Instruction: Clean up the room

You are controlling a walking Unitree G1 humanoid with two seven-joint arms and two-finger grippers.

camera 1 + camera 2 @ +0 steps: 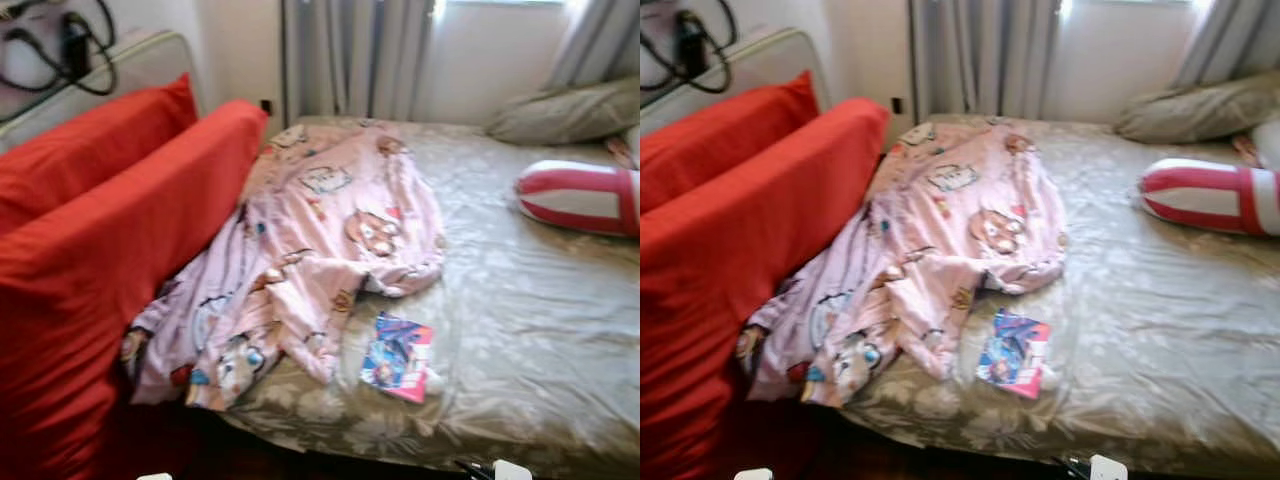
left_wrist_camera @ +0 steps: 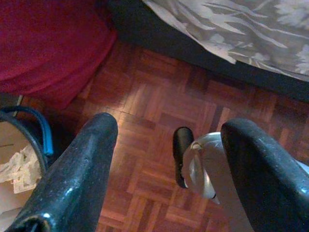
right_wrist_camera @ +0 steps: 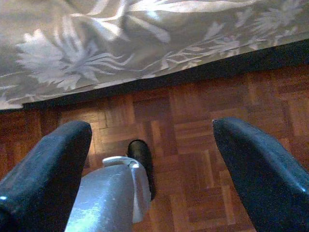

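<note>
We are standing at the foot of a bed (image 1: 540, 330) covered in an olive-grey sheet with a pale flower print. A pink cartoon-print garment (image 1: 310, 250), pyjamas or a thin blanket, we cannot tell which, is lying crumpled across the left part of the bed, its lower end hanging over the edge beside a red cushion (image 1: 110, 250). A second red cushion (image 1: 80, 150) is leaning behind the first, against a pale headboard-like panel with black cables (image 1: 70, 55) looped above it. Just beside the garment's lower fold, a small colourful book (image 1: 398, 357) is lying flat on the sheet near the bed's edge. Farther back on the right, a red-and-white striped pillow (image 1: 580, 197) is resting on the bed, with a grey-green pillow (image 1: 565, 112) behind it near the grey curtains (image 1: 350, 55).

We are hanging both arms low over the parquet floor (image 2: 159, 96). Our left claw (image 2: 169, 179) is pointing down with its two black fingers apart and nothing between them; the red fabric, a blue-rimmed bin (image 2: 24, 140) with crumpled paper inside and the bed's edge are lying around it. Our right claw (image 3: 152, 169) is likewise spread wide and empty above the floor, beside the flowered sheet's overhang.
</note>
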